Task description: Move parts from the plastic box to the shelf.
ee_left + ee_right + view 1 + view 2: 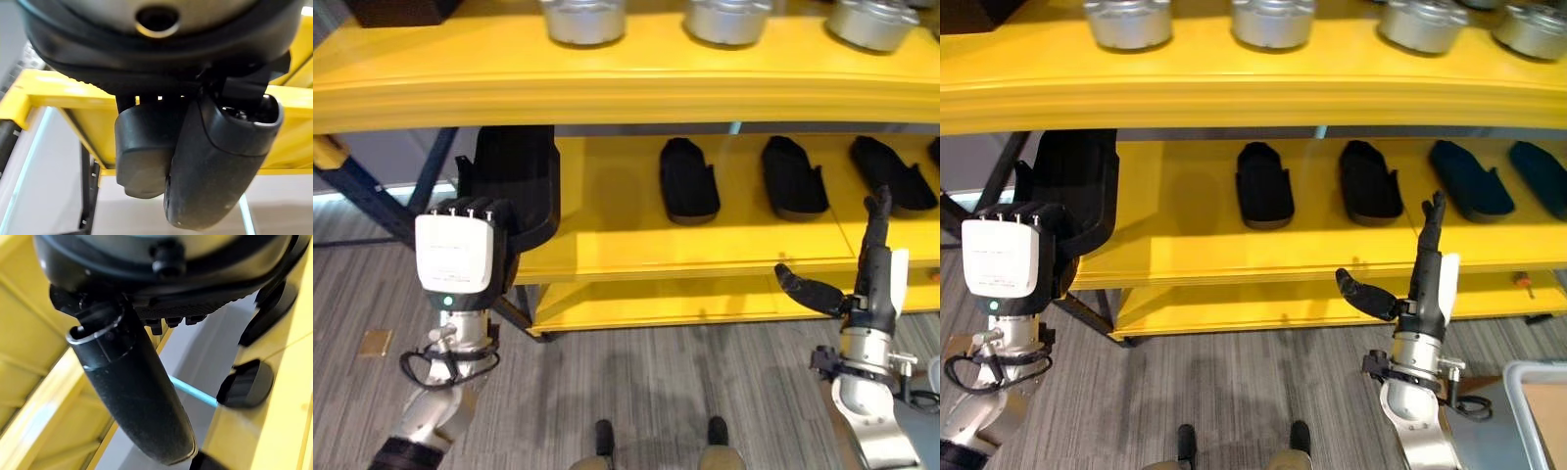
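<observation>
Yellow shelf (607,245) runs right across the scene, and on its far left end the left hand (460,253) is up at the middle level with a large black part (514,181) against it. That black part sits on the middle board at its left corner, partly over the edge, and the hand's white back faces us in front of it. From the left wrist view the thumb (220,161) and a dark block of the hand hang below the shelf edge, but I cannot tell whether the fingers are curled on the part or just resting against it.

Moving along the middle board, four more black parts lie in a row, well apart from each other: the first (688,179), the second (793,178), the third (891,174), the fourth. Up on the top board stand silver metal cylinders (583,20), spaced along the front.

Over on the right, the right hand (871,264) is raised in front of the shelf edge, fingers straight and pointing up, thumb (808,289) stretched out sideways, holding nothing. At the lower right corner of the right eye view a grey bin rim (1518,392) peeks in.
</observation>
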